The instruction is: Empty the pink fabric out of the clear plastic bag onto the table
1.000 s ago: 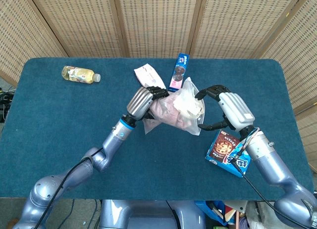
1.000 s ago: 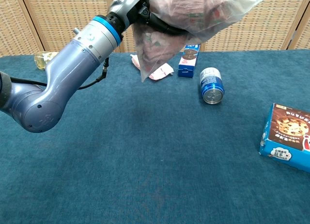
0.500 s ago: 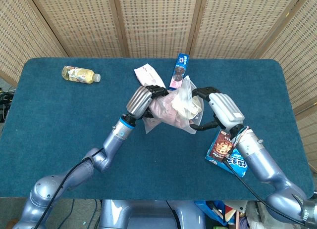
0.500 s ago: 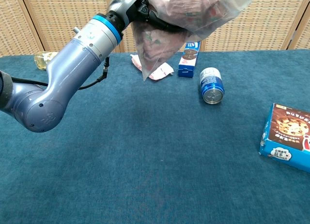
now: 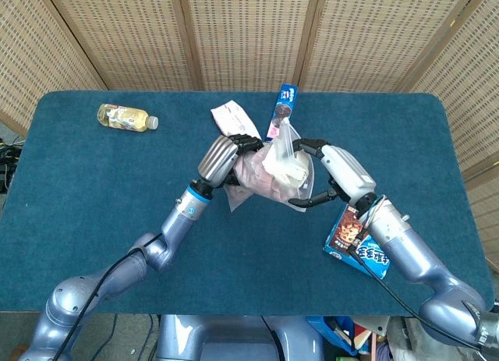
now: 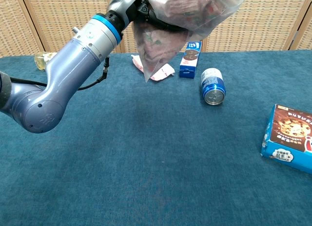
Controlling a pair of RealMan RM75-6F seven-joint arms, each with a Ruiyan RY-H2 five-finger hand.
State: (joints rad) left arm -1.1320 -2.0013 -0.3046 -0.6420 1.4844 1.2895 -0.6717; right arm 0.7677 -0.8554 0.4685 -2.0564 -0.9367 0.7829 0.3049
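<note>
Against the clear plastic bag (image 5: 281, 170), right robot hand (image 5: 331, 174) has closed in.

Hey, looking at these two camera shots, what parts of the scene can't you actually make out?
- Right hand: out of frame in the chest view; in the head view, contact with the clear plastic bag is unclear.
- Left hand: fingers partly hidden by the bag in the chest view.
- Soda can: hidden under the bag in the head view.
- Bottle: label too small.
</note>
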